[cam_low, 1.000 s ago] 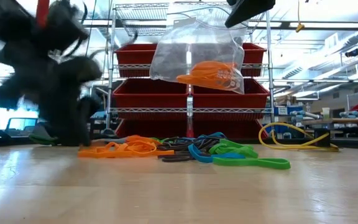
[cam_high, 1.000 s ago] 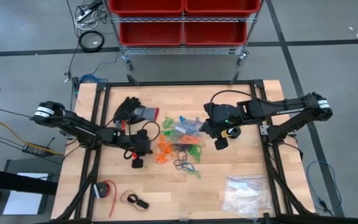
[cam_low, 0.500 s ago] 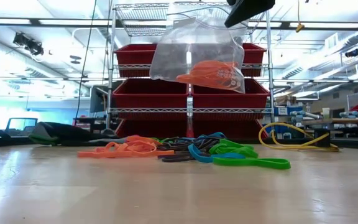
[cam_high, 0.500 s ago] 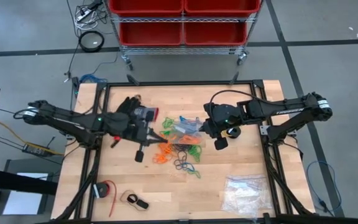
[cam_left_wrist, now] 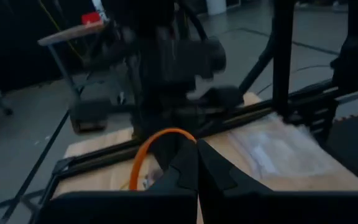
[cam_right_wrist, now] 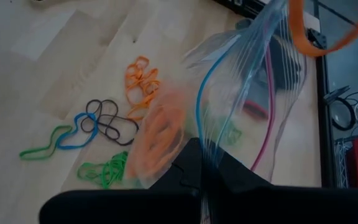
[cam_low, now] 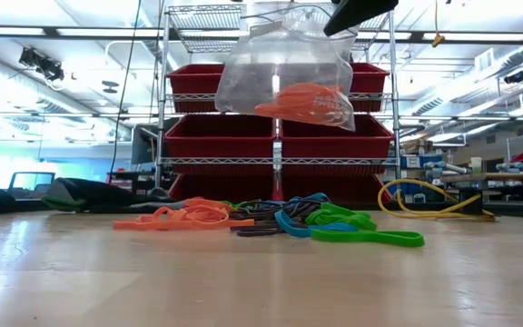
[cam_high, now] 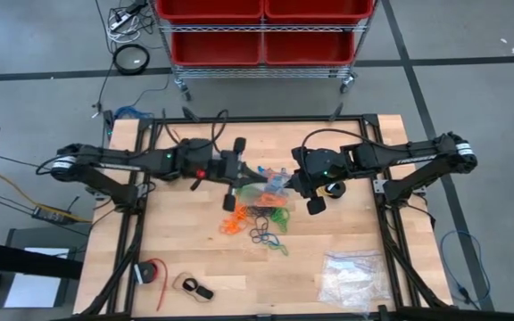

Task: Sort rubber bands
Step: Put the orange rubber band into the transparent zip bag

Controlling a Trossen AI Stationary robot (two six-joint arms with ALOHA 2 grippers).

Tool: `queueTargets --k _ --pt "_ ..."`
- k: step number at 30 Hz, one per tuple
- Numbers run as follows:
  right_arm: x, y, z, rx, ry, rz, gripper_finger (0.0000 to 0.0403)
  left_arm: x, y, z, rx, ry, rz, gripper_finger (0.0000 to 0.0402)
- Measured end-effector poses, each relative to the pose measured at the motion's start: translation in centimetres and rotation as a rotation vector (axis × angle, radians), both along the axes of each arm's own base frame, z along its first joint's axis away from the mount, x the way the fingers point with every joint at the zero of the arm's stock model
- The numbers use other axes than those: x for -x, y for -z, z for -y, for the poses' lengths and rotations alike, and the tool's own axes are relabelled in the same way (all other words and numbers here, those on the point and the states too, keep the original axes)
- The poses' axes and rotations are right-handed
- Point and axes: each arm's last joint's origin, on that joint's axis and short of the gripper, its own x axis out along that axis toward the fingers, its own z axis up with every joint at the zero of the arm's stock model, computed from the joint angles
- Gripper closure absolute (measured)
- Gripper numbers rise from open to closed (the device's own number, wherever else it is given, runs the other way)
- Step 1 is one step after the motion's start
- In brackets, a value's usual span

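Rubber bands [cam_low: 271, 221]: orange, green, blue, black. Bins [cam_high: 261, 27]: red.

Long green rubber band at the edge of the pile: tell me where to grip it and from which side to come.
Grip the long green rubber band near its free end, the part that trails clear of the other rubber bands. Come straight down from above: it lies flat on the table, so a side approach would probably slide over it, and the far end avoids snagging neighbours.
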Motion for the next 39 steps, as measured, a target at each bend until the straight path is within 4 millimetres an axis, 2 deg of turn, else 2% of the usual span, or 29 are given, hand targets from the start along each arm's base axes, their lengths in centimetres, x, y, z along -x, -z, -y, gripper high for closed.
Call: queueTargets --k 3,11,15,20,27,39 --pt "0.0 0.0 0.0 0.002 0.003 -0.004 0.0403 -0.8 -0.4 -0.3 0.012 0.019 0.011 0.0401" --pt "0.1 0.3 0.1 0.014 0.018 -0.015 0.0403 -2.0 1.4 -0.8 0.073 0.056 -0.086 0.0401" --pt "0.1 1.2 0.1 0.015 0.018 -0.032 0.0403 -2.2 2.1 -1.2 0.079 -0.001 -0.136 0.0401" --pt "0.2 2.2 0.1 0.013 0.023 -0.058 0.0403 -2.2 2.2 -2.1 0.109 -0.048 -0.146 0.0401" --pt "0.1 2.1 -0.4 0.078 0.013 -0.037 0.0403 -1.9 2.6 -3.6 0.151 -0.104 -0.192 0.0401" --pt "0.0 1.8 -0.6 0.18 0.045 -0.005 0.0403 -1.6 3.4 -3.8 0.2 -0.049 -0.29 0.0401"
